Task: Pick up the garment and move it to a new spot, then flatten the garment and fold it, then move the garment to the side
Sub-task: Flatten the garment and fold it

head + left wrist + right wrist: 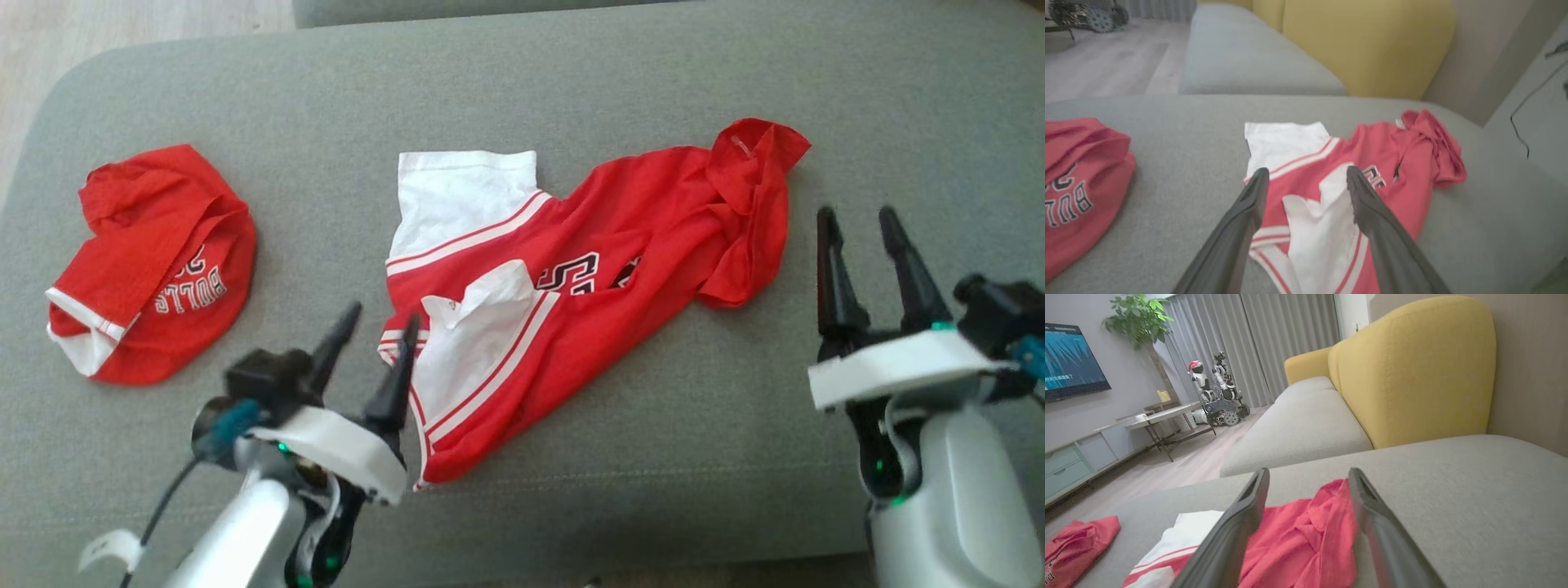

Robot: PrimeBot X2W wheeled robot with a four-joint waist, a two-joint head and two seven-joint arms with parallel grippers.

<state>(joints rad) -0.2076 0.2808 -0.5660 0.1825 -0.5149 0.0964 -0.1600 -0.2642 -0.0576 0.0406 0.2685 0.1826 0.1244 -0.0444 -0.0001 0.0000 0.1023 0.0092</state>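
Okay, your L hand (384,313) hangs over the near-left corner of the red-and-white jersey (612,237), fingers spread wide, nothing pinched btwn them. Its inner finger looks to be right at the cloth's edge, tho the head view is blurry there. Jersey lies rumpled mid sofa cushion (571,73), white panel at the far-left, red bunch at the far-right end. Your R hand (857,212) is wide open too, empty, just right of that bunch and apart from it. 2nd red garment (155,245) lies folded well off to the left.
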